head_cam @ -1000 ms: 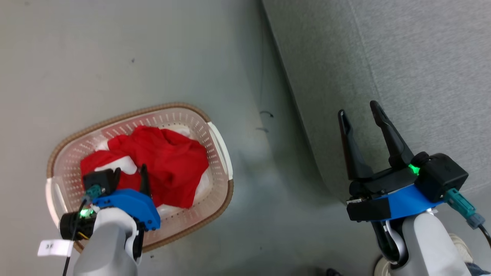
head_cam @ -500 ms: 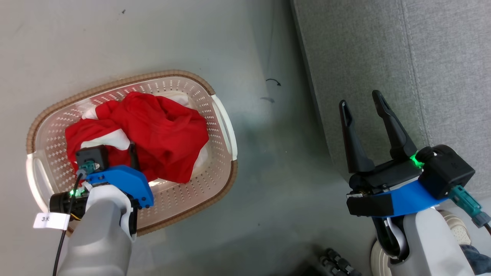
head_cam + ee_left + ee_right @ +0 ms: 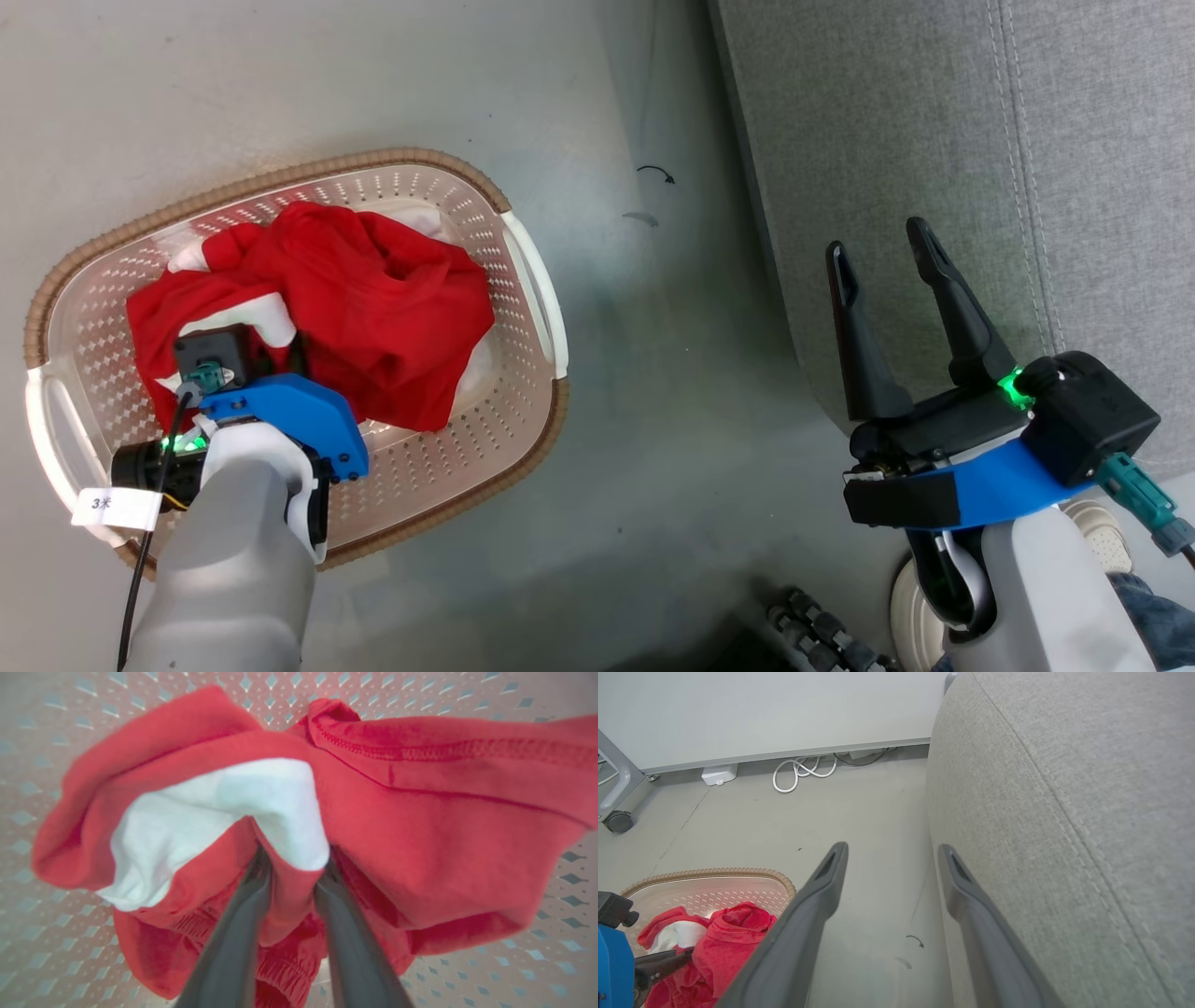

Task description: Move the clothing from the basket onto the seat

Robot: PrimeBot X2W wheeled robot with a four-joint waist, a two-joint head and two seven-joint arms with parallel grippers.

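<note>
The clothing is heaped inside the basket, which is set on the floor. A red-and-white fold of it is pinched between the half-closed fingers of the left gripper, down inside the basket. The right gripper is held wide open and empty, well to the right of the basket, at the edge of the seat.
</note>
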